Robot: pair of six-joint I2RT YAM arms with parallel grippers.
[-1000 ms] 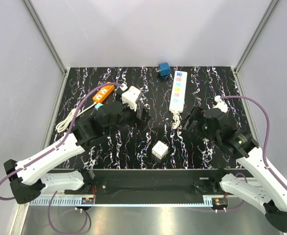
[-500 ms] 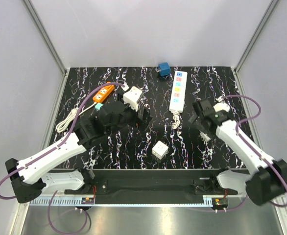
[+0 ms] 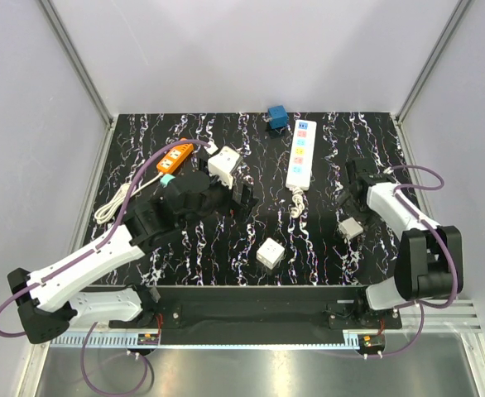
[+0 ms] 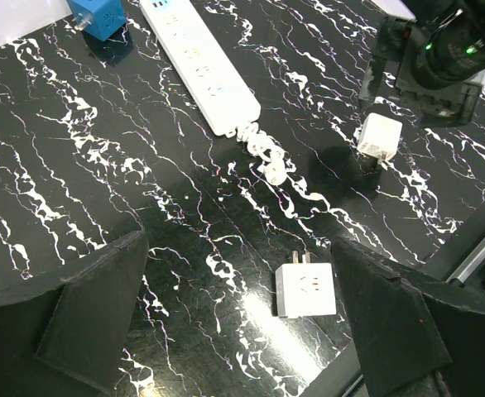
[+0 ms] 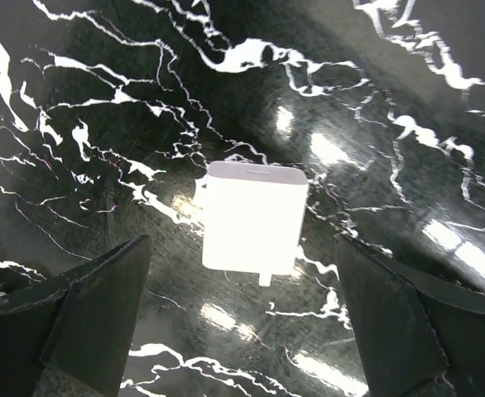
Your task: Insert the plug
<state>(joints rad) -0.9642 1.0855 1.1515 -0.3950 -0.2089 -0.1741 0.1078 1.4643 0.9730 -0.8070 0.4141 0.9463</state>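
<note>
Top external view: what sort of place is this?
Probably a lab robot test cell: plain grey enclosure walls, a black marbled tabletop, and plug-task props like the white power strip.

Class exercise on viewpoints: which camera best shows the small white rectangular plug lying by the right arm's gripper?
The right wrist view: the small white rectangular plug sits central and large, seen from above. The left wrist view shows it small and oblique; the top external view, only a tiny pale block.
</note>
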